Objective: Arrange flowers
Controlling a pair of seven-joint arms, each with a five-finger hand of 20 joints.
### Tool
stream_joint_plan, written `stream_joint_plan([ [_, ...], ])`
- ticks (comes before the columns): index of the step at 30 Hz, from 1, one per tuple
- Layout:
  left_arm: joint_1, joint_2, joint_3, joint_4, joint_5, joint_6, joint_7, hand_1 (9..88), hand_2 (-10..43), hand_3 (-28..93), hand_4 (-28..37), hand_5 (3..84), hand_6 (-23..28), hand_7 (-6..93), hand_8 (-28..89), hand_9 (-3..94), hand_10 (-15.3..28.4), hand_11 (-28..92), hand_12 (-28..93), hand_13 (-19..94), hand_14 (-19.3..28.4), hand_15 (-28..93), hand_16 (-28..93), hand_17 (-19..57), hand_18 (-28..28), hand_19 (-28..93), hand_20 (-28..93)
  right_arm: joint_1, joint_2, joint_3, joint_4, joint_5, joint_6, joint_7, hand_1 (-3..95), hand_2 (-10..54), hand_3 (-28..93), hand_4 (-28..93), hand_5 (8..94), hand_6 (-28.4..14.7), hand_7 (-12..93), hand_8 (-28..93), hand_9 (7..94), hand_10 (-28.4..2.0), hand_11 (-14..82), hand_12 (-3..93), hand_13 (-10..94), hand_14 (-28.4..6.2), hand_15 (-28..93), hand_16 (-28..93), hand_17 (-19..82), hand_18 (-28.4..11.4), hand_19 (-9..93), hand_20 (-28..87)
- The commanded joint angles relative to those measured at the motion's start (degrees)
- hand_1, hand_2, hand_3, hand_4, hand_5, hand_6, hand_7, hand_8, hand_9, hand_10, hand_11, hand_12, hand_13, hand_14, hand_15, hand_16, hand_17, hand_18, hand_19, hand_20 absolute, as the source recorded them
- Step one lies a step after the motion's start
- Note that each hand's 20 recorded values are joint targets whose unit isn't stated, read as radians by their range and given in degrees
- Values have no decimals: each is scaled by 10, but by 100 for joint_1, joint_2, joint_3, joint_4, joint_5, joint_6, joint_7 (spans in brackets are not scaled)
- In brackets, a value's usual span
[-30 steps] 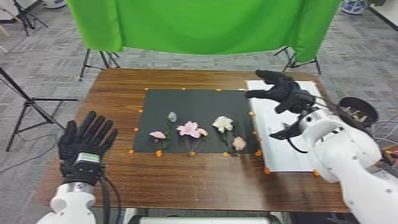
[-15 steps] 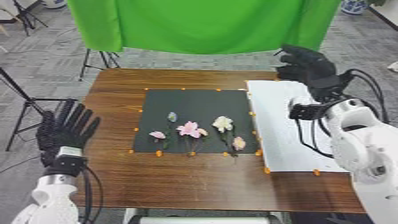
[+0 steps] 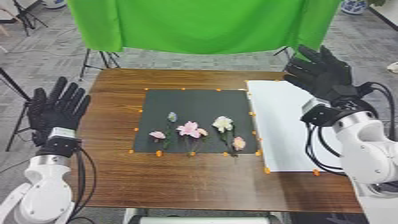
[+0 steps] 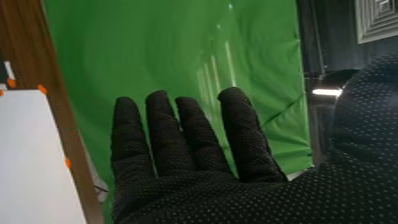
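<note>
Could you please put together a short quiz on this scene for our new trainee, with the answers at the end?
1. True or false: the pink lily lies on the dark mat.
2. Choose one: where does the white board lie in the head view?
A) to the left of the mat
B) to the right of the mat
C) on top of the mat
3. Fill in the blank with "open" or "shut": the left hand and the right hand are both ____.

Key: 1. True; 2. B; 3. open
</note>
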Motion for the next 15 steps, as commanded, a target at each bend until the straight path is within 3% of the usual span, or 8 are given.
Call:
stream_joint_plan([
  [1,41,66,58,-104,22,34,-168,239,163,671,-283,356,83,48,-69,275,141,115,77,156,109,173,-88,-9,67,232,41,-463,-7,363,-199,3,-17,94,156,-3,802,-266,353,-12,101,-98,332,-138,21,115,272,-129,47,214,121,-152,236,196],
  [5,69,12,73,-127,110,56,-326,243,163,675,-283,363,86,54,-69,277,147,127,80,160,118,191,-87,-13,71,244,43,-749,-116,583,-251,53,-87,303,158,-5,803,-265,354,-13,103,-98,331,-137,21,114,270,-130,49,210,117,-156,244,197],
  [6,26,95,128,-108,109,44,-315,243,163,675,-283,364,86,54,-69,277,147,128,80,160,119,192,-88,-14,73,246,43,-812,-106,644,-267,39,-94,312,158,-6,803,-265,354,-13,102,-99,331,-137,21,114,270,-131,49,210,116,-157,245,197],
  [8,5,296,266,-134,-27,145,-198,245,162,675,-283,365,88,56,-69,279,148,130,80,161,120,195,-89,-15,75,250,43,-871,-61,719,-275,-8,-129,360,158,-5,802,-265,355,-13,102,-99,331,-136,21,114,270,-134,51,209,114,-160,248,196],
  [10,132,356,253,-164,-13,107,-230,246,162,677,-283,370,89,57,-69,282,150,133,80,164,121,197,-89,-16,76,253,43,-909,-61,775,-261,-15,-200,482,158,-6,802,-265,356,-13,101,-98,332,-135,22,114,270,-134,51,208,113,-160,250,195],
  [11,192,310,225,-184,28,136,-302,246,162,677,-283,370,89,58,-69,283,150,135,80,165,122,199,-89,-16,77,255,43,-943,-73,802,-253,-10,-217,571,158,-5,802,-265,357,-13,102,-98,333,-135,22,114,270,-135,52,208,113,-161,251,194],
  [13,182,329,241,-182,53,83,-383,246,162,678,-283,372,89,58,-70,284,150,136,79,167,123,201,-90,-18,80,259,42,-1087,-130,889,-291,6,-153,582,158,-5,802,-264,359,-13,103,-98,334,-135,23,115,271,-138,53,208,112,-161,252,194],
  [15,167,380,284,-197,76,90,-369,246,162,678,-283,371,89,58,-71,284,150,135,78,168,123,202,-91,-19,80,263,41,-1141,-153,913,-275,11,-107,641,159,-5,801,-264,363,-15,103,-98,335,-135,23,115,271,-139,53,207,112,-162,253,192],
])
